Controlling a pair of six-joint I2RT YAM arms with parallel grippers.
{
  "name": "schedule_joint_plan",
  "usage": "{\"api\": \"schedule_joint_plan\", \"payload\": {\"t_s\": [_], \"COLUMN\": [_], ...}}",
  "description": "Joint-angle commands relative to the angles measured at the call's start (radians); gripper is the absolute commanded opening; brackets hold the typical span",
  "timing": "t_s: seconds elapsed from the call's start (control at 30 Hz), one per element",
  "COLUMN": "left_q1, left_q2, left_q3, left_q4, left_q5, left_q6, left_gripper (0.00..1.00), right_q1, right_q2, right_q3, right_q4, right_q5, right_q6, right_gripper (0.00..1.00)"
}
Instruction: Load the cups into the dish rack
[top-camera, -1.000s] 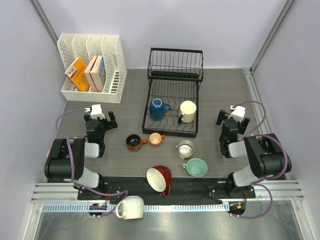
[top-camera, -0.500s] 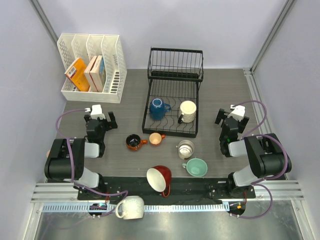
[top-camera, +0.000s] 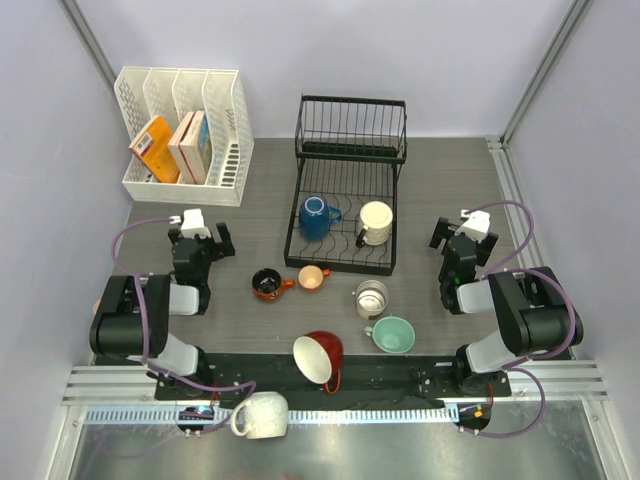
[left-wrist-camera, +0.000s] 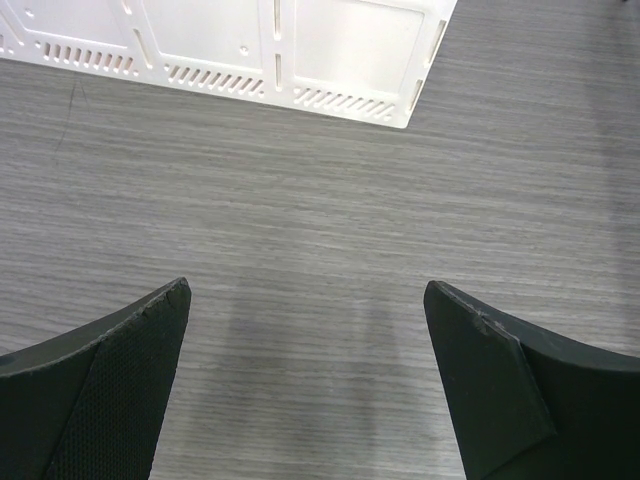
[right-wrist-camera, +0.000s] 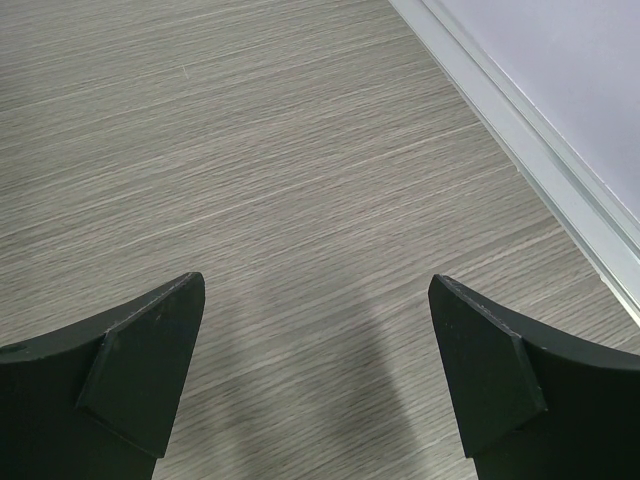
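The black wire dish rack (top-camera: 348, 150) stands at the back middle, with a blue cup (top-camera: 316, 217) and a cream cup (top-camera: 375, 223) on its base. On the table in front lie a black cup (top-camera: 266, 284), a peach cup (top-camera: 313, 278), a steel cup (top-camera: 371, 298), a teal cup (top-camera: 392, 335) and a red cup (top-camera: 319, 359). A white cup (top-camera: 263, 415) lies on the near rail. My left gripper (top-camera: 201, 240) is open and empty left of the cups. My right gripper (top-camera: 462, 241) is open and empty right of the rack. Both wrist views show only bare table between the fingers.
A white slotted file organizer (top-camera: 182, 133) with boxes stands at the back left; its base shows in the left wrist view (left-wrist-camera: 230, 45). A metal rail (right-wrist-camera: 530, 150) runs along the table's right edge. Grey walls close in both sides.
The right gripper shifted very slightly left. Nothing else moved.
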Motion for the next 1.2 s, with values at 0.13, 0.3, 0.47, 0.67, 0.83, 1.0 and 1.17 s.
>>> {"api": "schedule_joint_plan", "payload": {"t_s": [0.13,0.3,0.47,0.67,0.83,1.0,1.17], "left_q1": [0.002,0.002,0.006,0.008,0.009,0.008,0.008], "left_q2": [0.117,0.109,0.091,0.0,0.0,-0.001,-0.001], "left_q3": [-0.169,-0.162,-0.17,-0.016,-0.042,-0.018,0.001], "left_q4": [0.573,0.569,0.548,0.125,0.178,0.123,0.1], "left_q5": [-0.006,-0.111,-0.07,-0.043,-0.058,-0.053,-0.047], "left_q6": [0.012,-0.016,-0.011,-0.013,-0.019,-0.017,-0.017], "left_gripper": [0.99,1.0,0.99,0.99,0.99,0.99,0.99], "right_q1": [-0.004,-0.004,-0.004,-0.003,-0.004,-0.004,-0.004], "right_q2": [-0.005,-0.005,-0.005,-0.005,-0.005,-0.005,-0.005], "right_q3": [0.027,0.025,0.027,0.027,0.027,0.027,0.027], "right_q4": [0.044,0.044,0.046,0.046,0.044,0.046,0.046], "right_q5": [0.01,0.01,0.01,0.009,0.012,0.01,0.01], "right_q6": [0.023,0.023,0.021,0.023,0.023,0.021,0.021], "right_gripper": [1.0,1.0,1.0,1.0,1.0,1.0,1.0]}}
